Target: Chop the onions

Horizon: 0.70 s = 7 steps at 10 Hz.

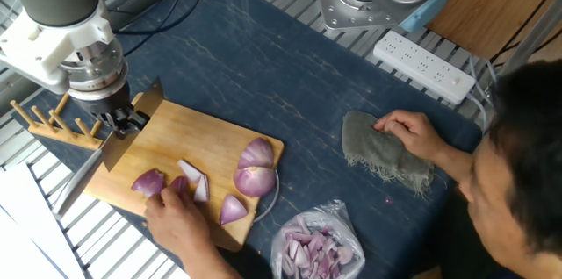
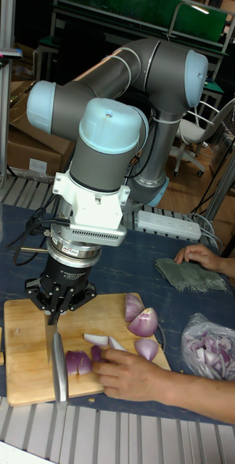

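One pincer [image 2: 54, 315] is seen, pinched on the blade of a knife [image 2: 58, 366]; the handle is held pointing down and forward, out past the near edge of the cutting board [image 1: 180, 143]. The pincer is poised over the board's left part. The onions [image 1: 255, 174] are found on the board: two large pieces toward its right end, a wedge just in front of them, pale thin slices at the middle, and a darker piece left of the slices, nearest the blade. A person's hand [image 2: 128, 373] is laid on the board's near edge, fingers touching the pieces by the slices. A wooden rack [image 1: 48, 123] is noted beside the board's left end. Right of the board, on the blue surface [image 1: 263, 77], a plastic bag [image 1: 316, 246] of onion bits is seen; farther right, a second hand is rested on a grey cloth [image 1: 386, 152]. A power strip [image 1: 423, 67] lies well behind the cloth.
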Each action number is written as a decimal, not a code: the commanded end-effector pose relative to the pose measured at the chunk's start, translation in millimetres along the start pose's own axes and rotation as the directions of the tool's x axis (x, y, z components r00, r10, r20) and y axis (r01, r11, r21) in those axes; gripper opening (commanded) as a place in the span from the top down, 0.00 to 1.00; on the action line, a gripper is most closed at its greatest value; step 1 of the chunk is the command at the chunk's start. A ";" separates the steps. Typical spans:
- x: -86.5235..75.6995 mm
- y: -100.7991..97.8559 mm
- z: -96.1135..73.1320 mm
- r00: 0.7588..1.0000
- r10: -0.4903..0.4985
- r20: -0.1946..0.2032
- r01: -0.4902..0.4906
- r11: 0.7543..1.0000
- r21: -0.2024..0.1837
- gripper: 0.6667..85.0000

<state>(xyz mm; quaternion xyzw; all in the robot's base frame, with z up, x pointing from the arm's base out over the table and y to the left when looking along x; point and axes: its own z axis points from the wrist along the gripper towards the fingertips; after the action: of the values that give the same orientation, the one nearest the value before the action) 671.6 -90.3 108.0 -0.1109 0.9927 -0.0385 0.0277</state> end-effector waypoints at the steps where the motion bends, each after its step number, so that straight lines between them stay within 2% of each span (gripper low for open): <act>1: -1.3 1.5 -1.2 1.000 0.003 0.006 -0.003 1.000 -0.010 1.00; 4: -1.8 5.5 -1.9 1.000 0.014 0.010 -0.013 1.000 -0.025 1.00; 7: -0.7 5.1 -2.5 1.000 0.027 0.006 -0.027 0.999 -0.021 1.00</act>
<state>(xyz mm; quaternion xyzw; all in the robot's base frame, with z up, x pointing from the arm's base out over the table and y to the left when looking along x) 671.0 -87.3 108.7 -0.1054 0.9935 -0.0335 0.0286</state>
